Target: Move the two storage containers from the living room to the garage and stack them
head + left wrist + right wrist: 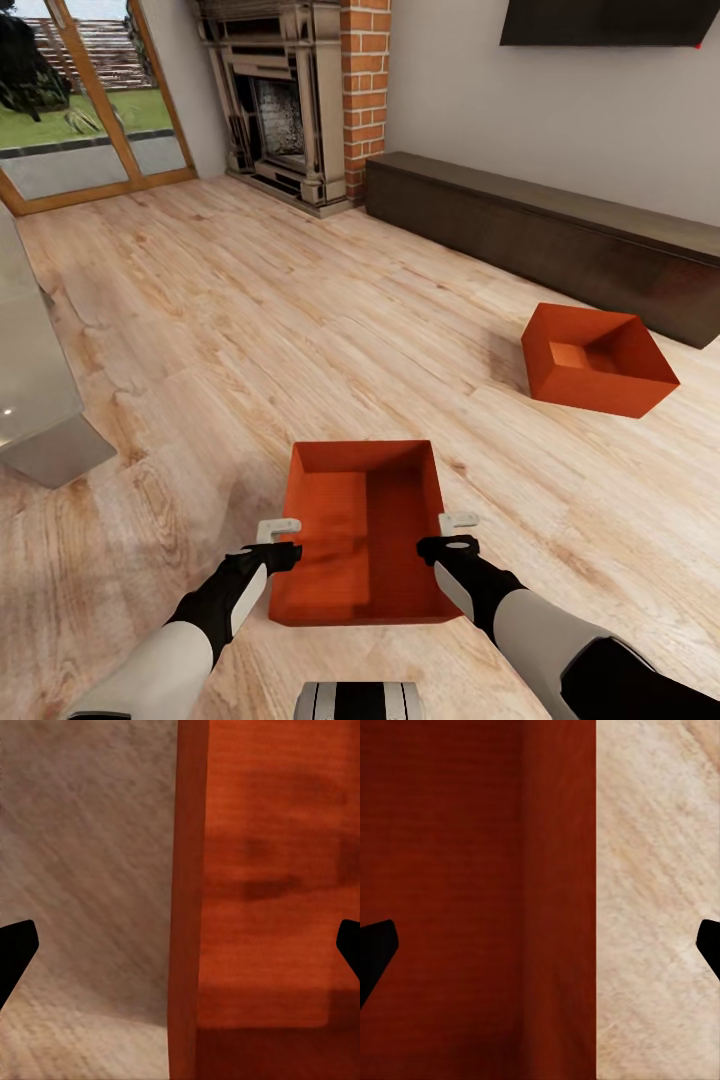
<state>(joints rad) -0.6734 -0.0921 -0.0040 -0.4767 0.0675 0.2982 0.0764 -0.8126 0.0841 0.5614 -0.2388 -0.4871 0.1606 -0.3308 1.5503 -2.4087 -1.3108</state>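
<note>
We stand in the living room on a light wood plank floor [250, 330], with a brick fireplace [300, 110] ahead, a glass door [80, 110] to the garden beside it, a black wall TV [610, 20] and a long low dark cabinet [560, 235] along the wall.

Our left end effector [278, 535] and right end effector [458, 530] flank the nearer storage container [365, 530], one over each long side wall. In the left wrist view the fingers [16, 952] are spread wide apart and straddle the container's thin orange-red wall [187, 907], floor on one side and the box's inside on the other. The right wrist view shows the same: fingers [376, 956] wide apart, the wall [559, 900] between them. No finger touches the wall.

The second storage container [597, 360] sits on the floor well ahead and to the right of our right end effector, near the cabinet.

We see no labels or writing.
</note>
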